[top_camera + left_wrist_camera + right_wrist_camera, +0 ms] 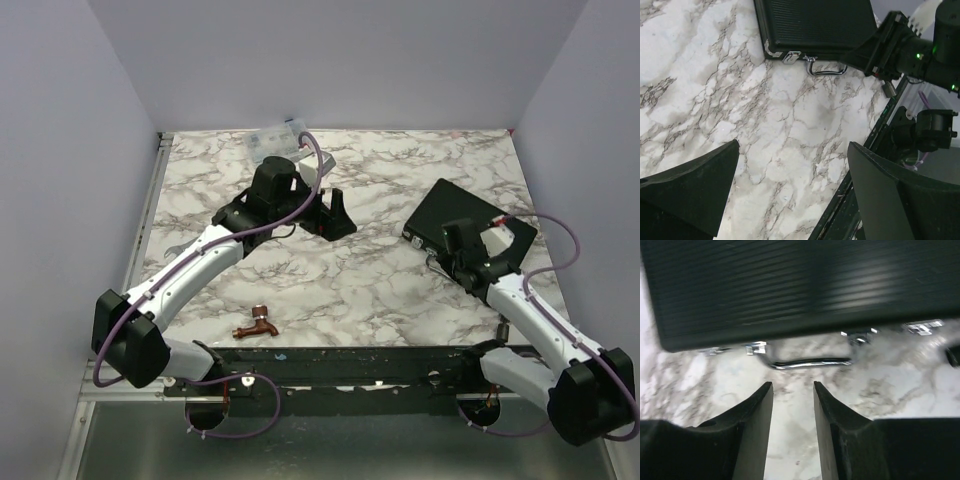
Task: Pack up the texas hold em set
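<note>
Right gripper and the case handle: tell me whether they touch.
Apart. Right wrist view shows bare tabletop between the right gripper and the handle.

Case (790,290) blurred, cut off at top edge, clear box (268,140) partly hidden behind left arm (200,265)

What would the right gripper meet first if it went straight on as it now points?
Probably the silver handle of the closed black case: the right gripper aims at it, only bare tabletop between. Depth unclear.
</note>
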You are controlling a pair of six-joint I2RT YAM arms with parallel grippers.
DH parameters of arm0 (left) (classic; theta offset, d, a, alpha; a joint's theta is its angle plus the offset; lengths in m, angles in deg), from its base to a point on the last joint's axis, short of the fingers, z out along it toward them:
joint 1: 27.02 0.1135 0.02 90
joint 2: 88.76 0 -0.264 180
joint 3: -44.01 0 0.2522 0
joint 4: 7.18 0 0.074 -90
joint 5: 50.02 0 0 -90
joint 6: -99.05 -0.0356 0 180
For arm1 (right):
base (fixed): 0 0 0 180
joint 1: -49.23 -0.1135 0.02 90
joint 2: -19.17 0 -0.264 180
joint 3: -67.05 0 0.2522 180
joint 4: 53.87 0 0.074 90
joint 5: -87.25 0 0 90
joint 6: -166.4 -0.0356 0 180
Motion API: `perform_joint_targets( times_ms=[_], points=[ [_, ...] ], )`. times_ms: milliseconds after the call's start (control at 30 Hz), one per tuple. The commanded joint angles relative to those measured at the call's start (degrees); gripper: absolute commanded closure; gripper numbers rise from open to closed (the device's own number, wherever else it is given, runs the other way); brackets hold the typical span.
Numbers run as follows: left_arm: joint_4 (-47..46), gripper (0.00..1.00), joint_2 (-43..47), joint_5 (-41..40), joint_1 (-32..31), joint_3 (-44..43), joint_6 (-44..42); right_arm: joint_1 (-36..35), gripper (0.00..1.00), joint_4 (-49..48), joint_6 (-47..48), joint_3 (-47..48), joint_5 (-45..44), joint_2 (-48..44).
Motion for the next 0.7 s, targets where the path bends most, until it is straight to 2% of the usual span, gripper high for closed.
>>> perform_joint_targets(
  times_ms=[0,100,200,333,400,500,667],
  points=[
    [-2.3,0.11,2.4,-5.5,-0.3,0.4,5.3,0.0,0.62,1.0,-12.8,-8.5,-7.3,-4.1],
    [-2.1,0.11,3.1,-7.7,-0.6,-0.1,9.5,0.1,0.62,-1.7,-13.3,-10.9,-7.5,-1.7],
    [-0.1,0.11,2.3,-10.0,-1.5,-1.8,12.7,0.2,0.64,1.2,-16.1,-9.9,-10.3,1.5],
    [3.0,0.11,1.8,-13.9,-3.5,-3.6,15.0,0.5,0.66,-0.8,-10.7,-8.5,-11.8,1.2],
    [3.8,0.11,2.3,-15.5,-4.6,-4.2,15.4,0.5,0.61,-5.6,-1.8,-8.6,-8.8,-0.3],
    [4.5,0.11,4.6,-18.9,-6.3,-5.2,15.4,0.5,0.46,-6.9,6.4,-6.7,-4.9,-2.5],
    [3.4,0.11,14.1,-29.4,-8.6,-3.8,12.9,0.5,0.26,-9.0,19.1,-1.5,10.3,-10.4]
  ],
)
